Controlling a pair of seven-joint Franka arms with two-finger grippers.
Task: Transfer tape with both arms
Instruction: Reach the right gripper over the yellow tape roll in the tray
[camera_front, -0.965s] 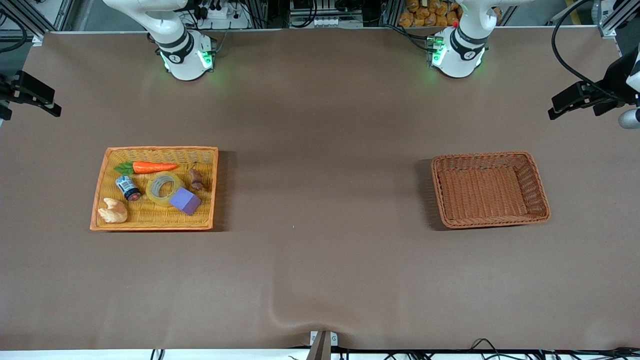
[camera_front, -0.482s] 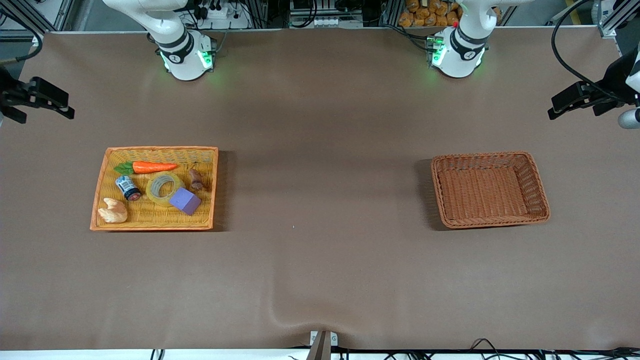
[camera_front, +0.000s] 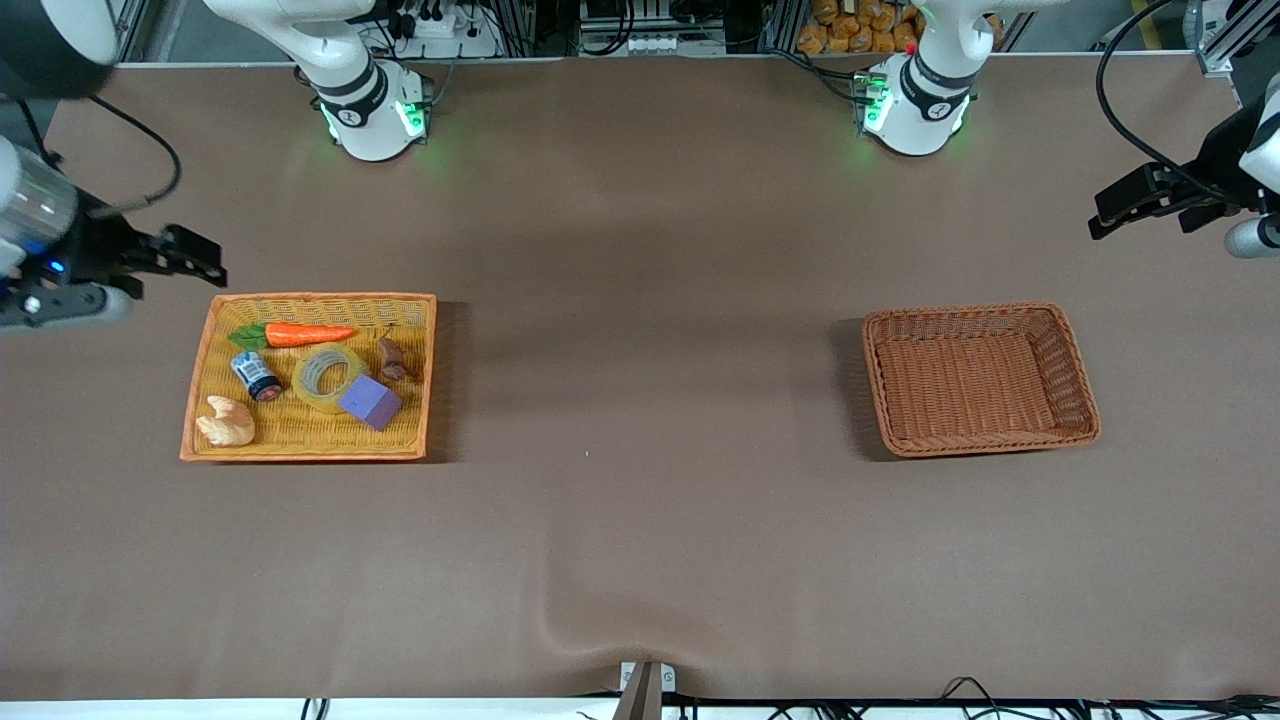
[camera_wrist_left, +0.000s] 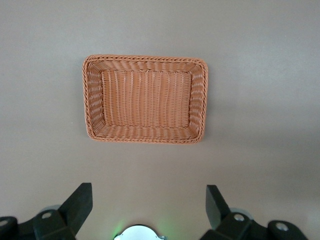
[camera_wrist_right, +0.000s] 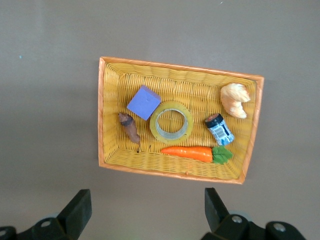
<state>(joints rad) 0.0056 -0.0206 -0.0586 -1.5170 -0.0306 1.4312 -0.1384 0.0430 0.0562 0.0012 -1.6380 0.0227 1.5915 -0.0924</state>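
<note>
Tape sits flat in the yellow tray at the right arm's end of the table, roughly mid-tray, core facing up. I see it clean in the right wrist view too. The purple cube is touching the roll's rim, on the side nearer the front camera. The carrot lies just beside the roll, farther from the camera. The small can is close beside the roll toward the table's end, and the croissant is in the tray corner nearer the camera. A brown stub-shaped item is beside the roll toward the table's middle; I can't tell what it is.

Right gripper is up in the air over bare table just off the tray's corner, not over the tape. Fingers are spread wide with nothing between them, per my right wrist feed. The whole tray sits in that feed, past the fingertips.

Left gripper hangs over bare table at the left arm's end, off the brown wicker basket. Jaws are wide apart and carrying nothing; one finger shows at each side of the left wrist feed, basket past them.

Both bases are lit green: right base, left base.
</note>
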